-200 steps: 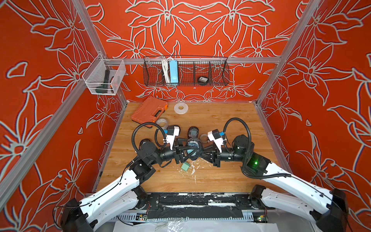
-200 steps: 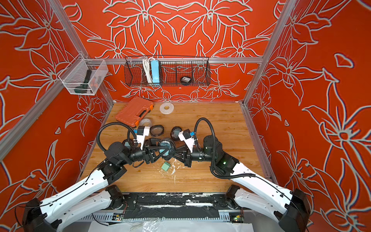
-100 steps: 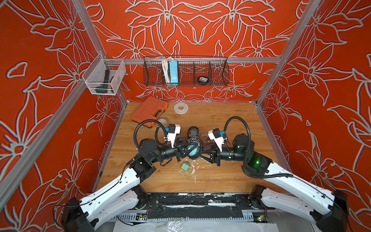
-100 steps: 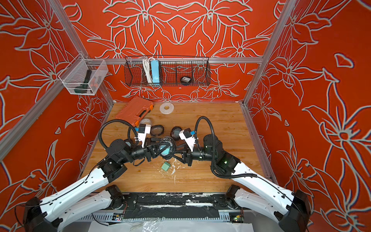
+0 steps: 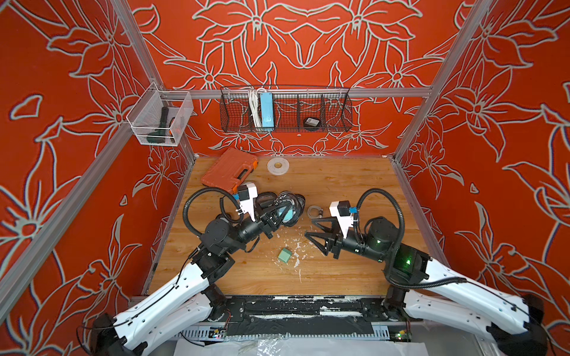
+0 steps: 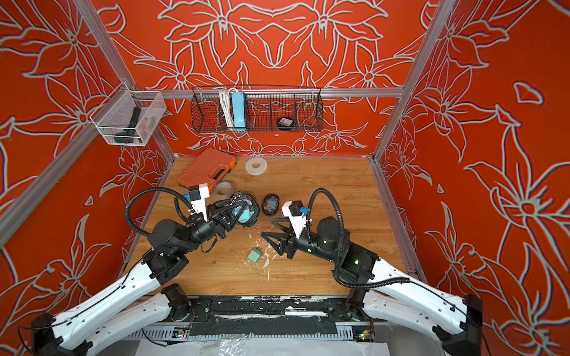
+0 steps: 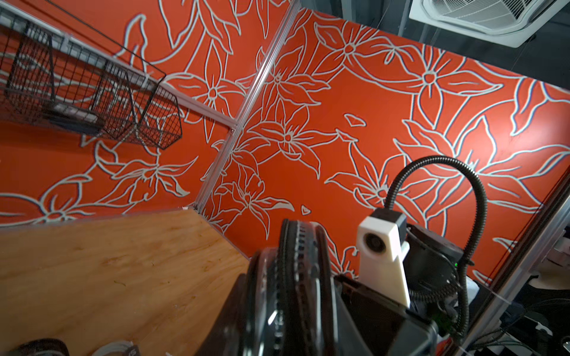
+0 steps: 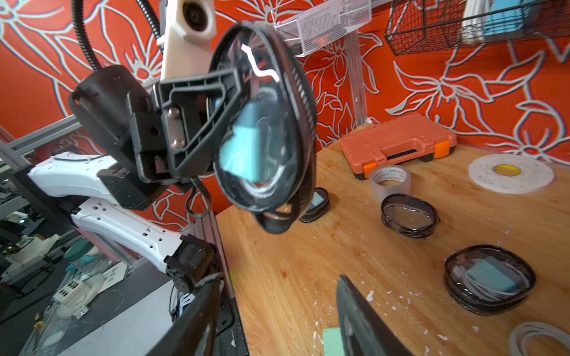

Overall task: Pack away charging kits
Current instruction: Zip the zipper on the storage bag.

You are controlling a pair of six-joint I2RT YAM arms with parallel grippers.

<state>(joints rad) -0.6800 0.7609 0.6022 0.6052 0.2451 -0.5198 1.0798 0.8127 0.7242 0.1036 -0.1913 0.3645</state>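
My left gripper [image 5: 279, 214] is clamped on a black-rimmed, clear-topped pouch [image 5: 299, 204], and I can see a blue plug [image 5: 287, 214] inside it. My right gripper [image 5: 313, 229] has its jaws apart above the table [image 5: 339, 182], near a green cube [image 5: 284, 255]. A coiled white cable [image 5: 314, 211] lies just beyond it.

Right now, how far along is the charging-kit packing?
Done: a filled pouch sits on the table; a black pouch lies in the wire basket. In hand: the left gripper grips a raised pouch with a teal adapter inside; the right gripper is open. Left: the loose adapter, coiled cable and empty-looking pouch.
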